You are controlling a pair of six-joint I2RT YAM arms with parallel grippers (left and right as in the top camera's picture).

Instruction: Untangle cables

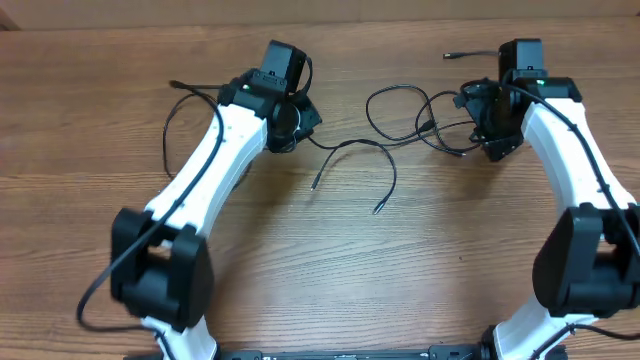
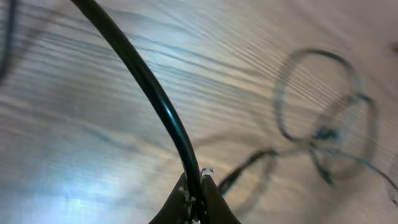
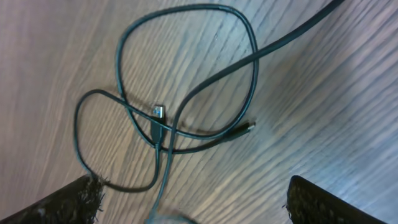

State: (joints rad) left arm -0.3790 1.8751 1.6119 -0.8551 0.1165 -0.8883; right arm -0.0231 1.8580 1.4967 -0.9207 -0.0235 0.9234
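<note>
Seen from above, two white-and-black robot arms reach across a wooden table [image 1: 300,270] on which thin black cables [image 1: 392,172] lie. The left gripper [image 1: 300,120] sits left of centre, near the far side of the table. Its jaws are pressed fully together on one strand [image 2: 158,93]. In the left wrist view this strand rises from between the closed fingertips [image 2: 186,202] and runs up and away to the upper left, sharp against a blurred table. From above, cable leaves this gripper toward the middle of the table and arcs down to two loose ends [image 1: 378,210] lying on bare wood, apart from each other. The right gripper [image 1: 482,125] is on the right side of the table, at the edge of a knot of overlapping loops [image 1: 372,105] that lies flat between the two arms. Its jaws stand wide apart and hold nothing. In the right wrist view, the two dark fingertips [image 3: 78,202] sit at the bottom corners, with the loops on the table beyond them. A small silver-tipped plug [image 3: 159,112] rests where several strands cross, and a second plug end [image 3: 249,126] lies just to its right. Another cable trails behind the left arm [image 1: 200,170] near the table's left side.
</note>
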